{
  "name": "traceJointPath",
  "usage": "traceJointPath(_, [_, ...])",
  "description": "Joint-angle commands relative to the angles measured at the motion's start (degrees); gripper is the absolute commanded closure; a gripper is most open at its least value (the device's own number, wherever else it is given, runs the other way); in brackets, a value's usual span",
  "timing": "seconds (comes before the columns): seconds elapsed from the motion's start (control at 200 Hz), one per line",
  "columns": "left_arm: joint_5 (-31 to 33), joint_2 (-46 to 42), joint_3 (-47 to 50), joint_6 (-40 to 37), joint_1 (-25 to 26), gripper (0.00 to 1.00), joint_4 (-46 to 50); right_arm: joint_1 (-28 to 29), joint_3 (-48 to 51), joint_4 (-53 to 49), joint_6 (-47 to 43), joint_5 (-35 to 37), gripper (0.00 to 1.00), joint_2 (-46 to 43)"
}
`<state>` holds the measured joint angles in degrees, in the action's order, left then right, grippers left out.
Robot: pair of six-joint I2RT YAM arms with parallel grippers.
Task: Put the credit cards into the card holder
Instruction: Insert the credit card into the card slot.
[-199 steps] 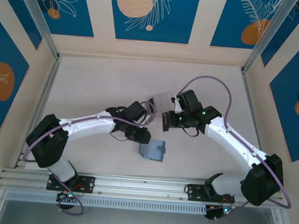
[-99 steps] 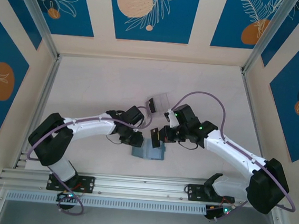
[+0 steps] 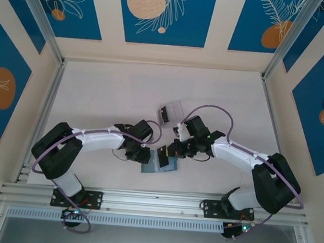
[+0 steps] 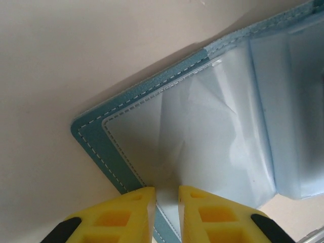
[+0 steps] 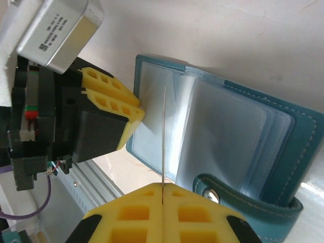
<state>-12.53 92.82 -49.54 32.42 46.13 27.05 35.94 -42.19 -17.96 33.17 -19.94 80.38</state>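
- Blue-and-orange leaf panels cover the walls (image 3: pixel 166 13) around a pale table (image 3: pixel 108 87).
- Card holder (image 3: pixel 170 166): teal, with white stitching, lying open and flat near the table's front edge, between the two arms' tips. Its inside faces carry clear, greyish pockets.
- Clear box (image 3: pixel 173 111): just behind the holder, apart from it.
- Left gripper (image 3: pixel 146 155): jaws nearly closed, with only a narrow slit between the yellow fingers, set on the edge of the holder's left flap.
- Right gripper (image 3: pixel 169 151): jaws pressed together on a card (image 3: pixel 163 155), holding it over the holder's middle.
- Left wrist view: the left gripper (image 4: pixel 167 200) sits at the flap's stitched border. The holder's (image 4: pixel 202 126) pockets are creased and glossy, a detail too small to see from the top view.
- Right wrist view: the right gripper (image 5: pixel 162 192) holds the card (image 5: pixel 163 136) edge-on, so it shows as a thin line against the holder's (image 5: pixel 228 131) left pocket. The left gripper (image 5: pixel 132 117) touches the flap's outer edge. A strap (image 5: pixel 238 195) with a metal snap (image 5: pixel 208 192) curls at the near side.
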Motion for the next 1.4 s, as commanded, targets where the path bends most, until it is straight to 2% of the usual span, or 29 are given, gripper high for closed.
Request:
traceJointPath(0.0, [1.3, 1.9, 1.5, -0.3, -0.5, 0.8, -0.6, -0.6, 0.3, 1.1, 0.7, -5.0, 1.0, 2.6])
traceJointPath(0.55, [1.6, 1.6, 3.7, 0.5, -0.7, 0.8, -1.9, -3.4, -0.2, 1.0, 0.9, -6.8, 1.0, 11.6])
traceJointPath(1.395, [0.7, 2.2, 4.1, 1.2, -0.6, 0.8, -3.5, -3.6, -2.8, 2.7, 0.0, -9.9, 1.0, 16.5])
